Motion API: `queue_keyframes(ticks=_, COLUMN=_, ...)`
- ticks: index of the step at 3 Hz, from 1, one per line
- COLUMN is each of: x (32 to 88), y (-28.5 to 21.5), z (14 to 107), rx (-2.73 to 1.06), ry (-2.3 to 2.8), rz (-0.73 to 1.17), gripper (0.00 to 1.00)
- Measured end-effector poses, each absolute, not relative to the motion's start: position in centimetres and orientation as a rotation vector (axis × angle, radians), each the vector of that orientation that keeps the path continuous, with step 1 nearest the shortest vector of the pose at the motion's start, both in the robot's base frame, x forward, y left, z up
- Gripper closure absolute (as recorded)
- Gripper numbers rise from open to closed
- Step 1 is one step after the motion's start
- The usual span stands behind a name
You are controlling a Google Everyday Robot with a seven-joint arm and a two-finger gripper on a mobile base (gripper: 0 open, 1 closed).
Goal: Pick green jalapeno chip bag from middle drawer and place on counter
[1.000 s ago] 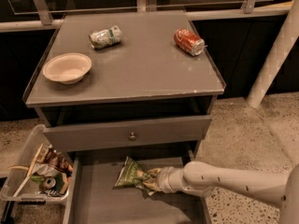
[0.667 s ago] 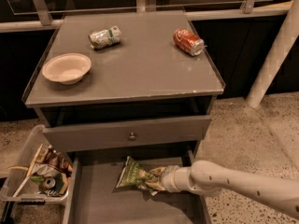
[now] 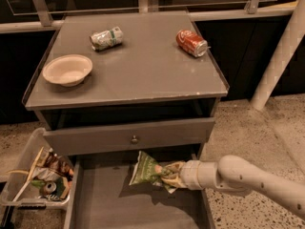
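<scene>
Holding bag tight in pincer, drawer floor just below. Next: lift high, then set on worktop above.

Gripper low in middle drawer, clamped on green jalapeno chip bag. Knobbed drawer front overhangs just above my claw. Left of claw: bare floor. Counter higher up: bowl far left, green-and-white can and red can behind; middle open.
</scene>
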State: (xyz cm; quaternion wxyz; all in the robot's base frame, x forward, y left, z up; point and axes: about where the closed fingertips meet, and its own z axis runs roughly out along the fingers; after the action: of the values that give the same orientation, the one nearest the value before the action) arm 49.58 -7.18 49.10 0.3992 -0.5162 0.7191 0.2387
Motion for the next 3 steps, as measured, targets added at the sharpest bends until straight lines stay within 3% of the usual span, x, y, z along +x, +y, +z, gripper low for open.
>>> queue_keyframes(ticks=3, x=48.5, y=-13.2, z=63.4, rx=-1.415, ry=1.751, rz=0.416, gripper=1.0)
